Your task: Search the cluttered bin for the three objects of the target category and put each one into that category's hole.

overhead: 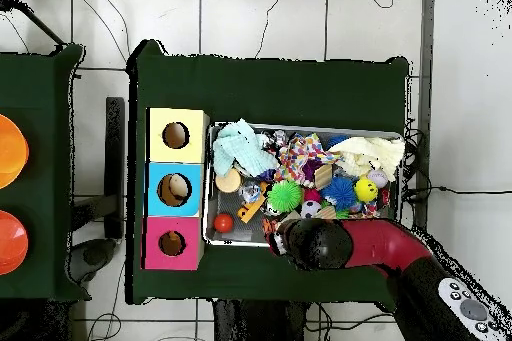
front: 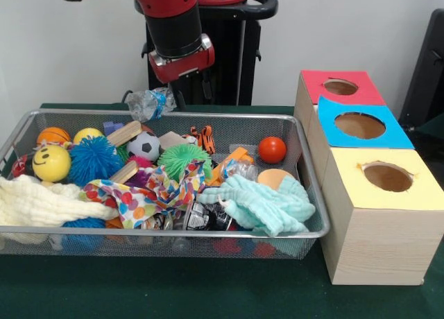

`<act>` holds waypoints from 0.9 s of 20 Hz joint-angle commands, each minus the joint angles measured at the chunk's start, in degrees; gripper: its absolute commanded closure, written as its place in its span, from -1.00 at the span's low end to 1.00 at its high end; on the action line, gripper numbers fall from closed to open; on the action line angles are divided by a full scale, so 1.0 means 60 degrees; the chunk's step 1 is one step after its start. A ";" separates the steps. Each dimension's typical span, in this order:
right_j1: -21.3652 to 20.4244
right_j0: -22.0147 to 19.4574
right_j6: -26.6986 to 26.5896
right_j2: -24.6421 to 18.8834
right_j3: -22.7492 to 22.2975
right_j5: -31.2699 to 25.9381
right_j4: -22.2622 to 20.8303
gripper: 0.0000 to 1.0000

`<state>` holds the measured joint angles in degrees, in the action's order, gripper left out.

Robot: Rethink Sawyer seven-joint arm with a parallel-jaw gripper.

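A crumpled clear plastic bottle (front: pixel 149 102) with a blue label rests on the far rim of the wire bin (front: pixel 305 194). My gripper (front: pixel 170 96) is open beside it, under the red wrist. In the overhead view the arm (overhead: pixel 330 245) covers the bin's near edge, and the bottle (overhead: pixel 278 241) is hidden under the arm. Beside the bin stand three wooden boxes with a red hole (front: pixel 340 87), a blue hole (front: pixel 359 125) and a yellow hole (front: pixel 387 176).
The bin holds a smiley ball (front: pixel 50 163), a blue spiky ball (front: pixel 94 159), a soccer ball (front: pixel 143 145), a green spiky ball (front: pixel 180 158), a red ball (front: pixel 272 150), a teal cloth (front: pixel 267 204), a cream cloth (front: pixel 41 202), a patterned cloth (front: pixel 149 194) and wooden blocks.
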<state>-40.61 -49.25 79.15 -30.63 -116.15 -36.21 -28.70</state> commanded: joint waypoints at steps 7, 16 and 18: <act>0.0048 -0.0100 0.0461 0.0108 -0.0187 0.0960 -0.0526 -1.00; 0.0876 0.0286 0.0095 0.0068 0.0800 0.0478 -0.0560 -1.00; 0.0868 0.0293 0.0052 0.0051 0.0836 0.0407 -0.0529 -1.00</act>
<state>-38.26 -48.39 79.15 -30.47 -117.73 -35.37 -28.69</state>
